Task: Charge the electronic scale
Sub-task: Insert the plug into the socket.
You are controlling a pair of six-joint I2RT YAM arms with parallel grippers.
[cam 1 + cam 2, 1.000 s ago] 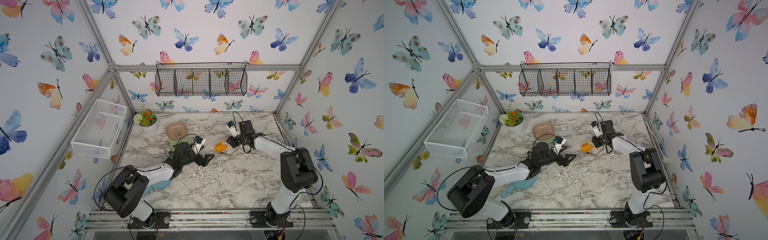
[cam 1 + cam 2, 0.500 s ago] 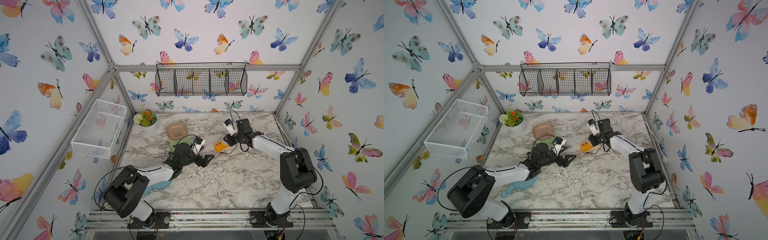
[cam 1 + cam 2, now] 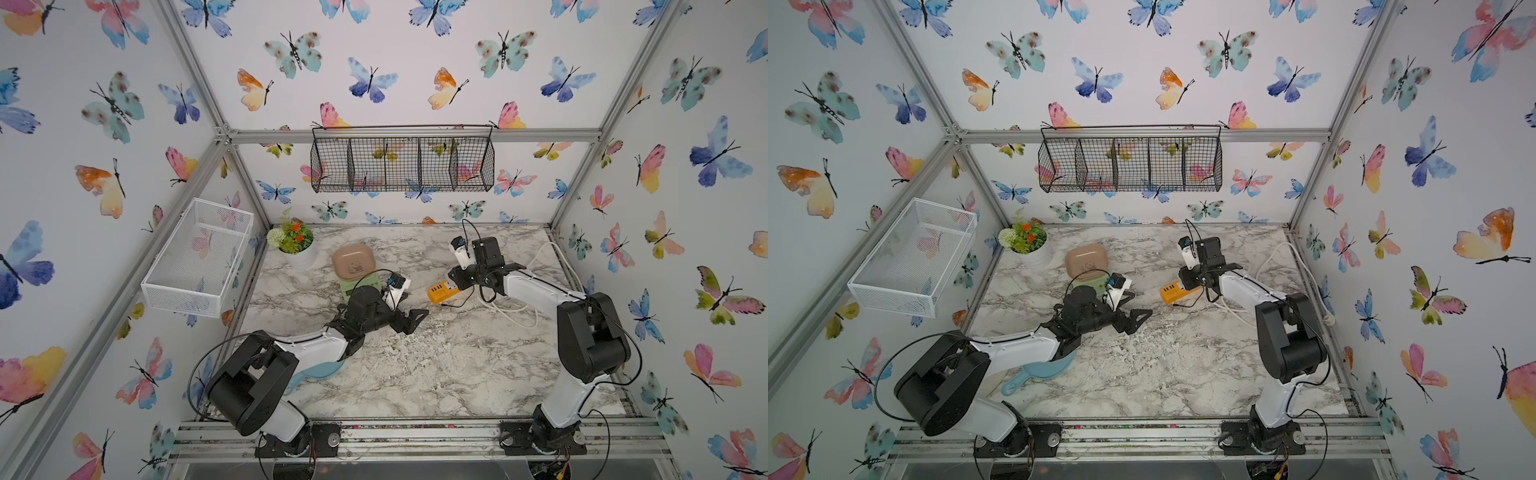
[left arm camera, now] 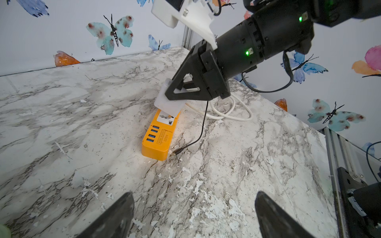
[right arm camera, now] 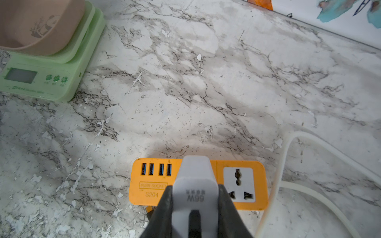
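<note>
The electronic scale (image 3: 360, 287), light green with a tan bowl on top, stands at the back left of the marble table; it also shows in a top view (image 3: 1096, 285) and the right wrist view (image 5: 41, 82). My right gripper (image 5: 195, 188) is shut on a white charger (image 4: 168, 103), held tilted right over a socket of the orange power strip (image 3: 442, 291). Whether its prongs are in, I cannot tell. A thin black cable (image 4: 199, 138) runs from the charger to a loose plug on the table beside the strip. My left gripper (image 4: 193, 195) hovers open over bare table, a hand's width short of the strip.
A white power cord (image 3: 540, 257) loops behind the strip toward the right wall. A flower pot (image 3: 297, 245) stands at the back left, and a blue scoop (image 3: 316, 370) lies under my left arm. A white basket (image 3: 199, 253) and a black wire basket (image 3: 401, 160) hang on the walls.
My right gripper has shifted a little to the left with the charger, ending over the power strip. The left arm has not moved.
</note>
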